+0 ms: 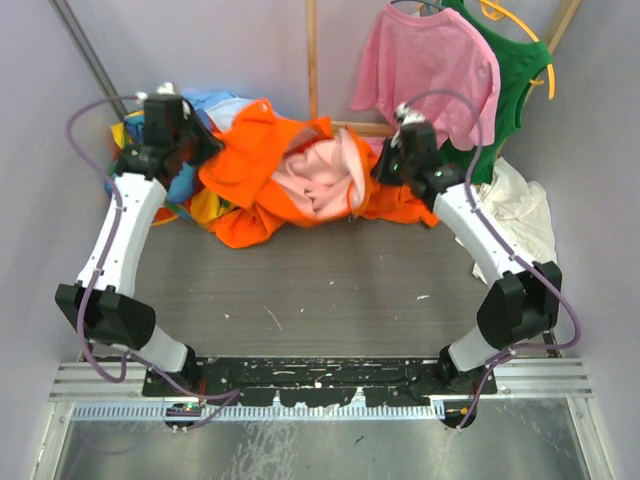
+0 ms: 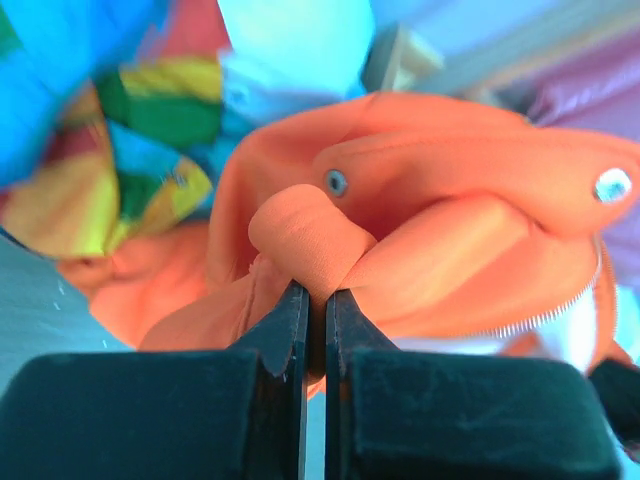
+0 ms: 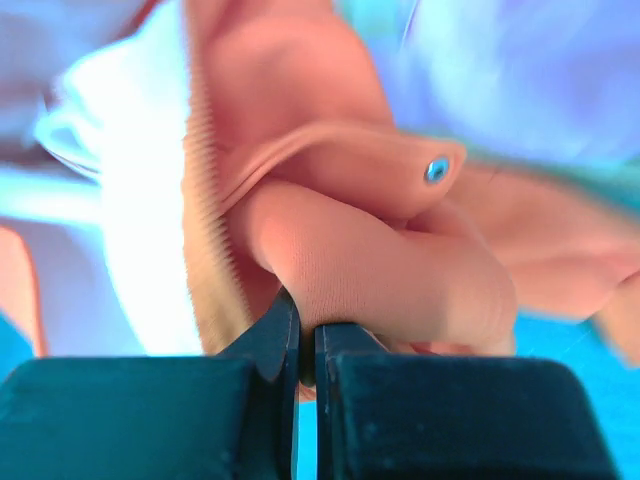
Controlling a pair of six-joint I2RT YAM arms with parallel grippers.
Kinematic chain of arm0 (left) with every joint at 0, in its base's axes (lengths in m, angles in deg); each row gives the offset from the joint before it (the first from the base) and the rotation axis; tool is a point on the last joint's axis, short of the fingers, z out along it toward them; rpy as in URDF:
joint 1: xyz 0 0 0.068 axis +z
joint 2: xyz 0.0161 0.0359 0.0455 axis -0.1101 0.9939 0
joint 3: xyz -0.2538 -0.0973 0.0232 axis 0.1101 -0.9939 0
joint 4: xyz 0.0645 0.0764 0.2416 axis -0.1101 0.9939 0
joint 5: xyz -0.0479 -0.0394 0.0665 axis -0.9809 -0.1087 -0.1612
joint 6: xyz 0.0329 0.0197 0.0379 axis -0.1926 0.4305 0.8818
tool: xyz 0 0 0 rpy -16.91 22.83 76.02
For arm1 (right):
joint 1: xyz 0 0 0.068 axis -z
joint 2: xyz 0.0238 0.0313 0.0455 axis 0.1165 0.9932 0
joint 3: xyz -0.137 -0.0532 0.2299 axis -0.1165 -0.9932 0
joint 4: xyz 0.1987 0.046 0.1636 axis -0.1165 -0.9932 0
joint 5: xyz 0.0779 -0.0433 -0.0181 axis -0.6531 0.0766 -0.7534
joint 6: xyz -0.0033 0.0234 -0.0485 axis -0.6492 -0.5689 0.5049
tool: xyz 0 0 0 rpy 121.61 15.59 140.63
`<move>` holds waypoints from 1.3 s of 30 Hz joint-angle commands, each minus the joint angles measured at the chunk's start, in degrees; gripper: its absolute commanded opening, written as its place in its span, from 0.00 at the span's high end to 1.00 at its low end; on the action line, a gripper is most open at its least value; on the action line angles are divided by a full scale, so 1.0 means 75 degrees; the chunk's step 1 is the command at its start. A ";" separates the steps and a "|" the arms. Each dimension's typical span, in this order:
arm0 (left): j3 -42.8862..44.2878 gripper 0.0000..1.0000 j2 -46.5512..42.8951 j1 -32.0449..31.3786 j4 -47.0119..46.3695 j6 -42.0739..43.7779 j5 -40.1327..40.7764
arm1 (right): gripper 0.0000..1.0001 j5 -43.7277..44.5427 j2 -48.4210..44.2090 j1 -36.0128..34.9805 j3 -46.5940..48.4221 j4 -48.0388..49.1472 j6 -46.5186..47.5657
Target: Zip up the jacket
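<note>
Grey tabletop [image 1: 330,290], jacket [image 1: 250,165] between pincers, left gripper [image 2: 315,297] and right gripper [image 3: 307,325] pinching its folds, zipper teeth [image 2: 540,320] only in wrist views

the jacket [image 1: 250,170] is bright orange with pale pink lining [image 1: 325,175]; the t-shirt [image 1: 425,65] is pink, the patchwork garment [image 2: 120,140] blue, yellow, green.

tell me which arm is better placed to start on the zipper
Right, probably. The right jaws are shut on a jacket fold right beside a toothed zipper edge; the left jaws grip a fold with the zipper teeth farther off to the side.
</note>
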 commanded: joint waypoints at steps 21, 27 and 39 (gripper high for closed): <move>-0.3354 1.00 -0.2499 -0.0445 -0.0476 -0.0131 -0.2862 | 0.98 -0.0296 -0.1785 -0.0708 -0.1125 -0.0423 -0.0036; -0.3309 1.00 -0.2949 -0.0852 -0.0229 -0.0078 -0.3165 | 0.98 -0.0596 -0.2009 -0.0896 -0.0786 -0.0458 -0.0097; -0.7367 1.00 -0.3936 -0.2290 -0.3256 -0.2497 -0.2628 | 0.92 -0.0609 -0.2064 -0.1616 -0.3472 0.0842 -0.0978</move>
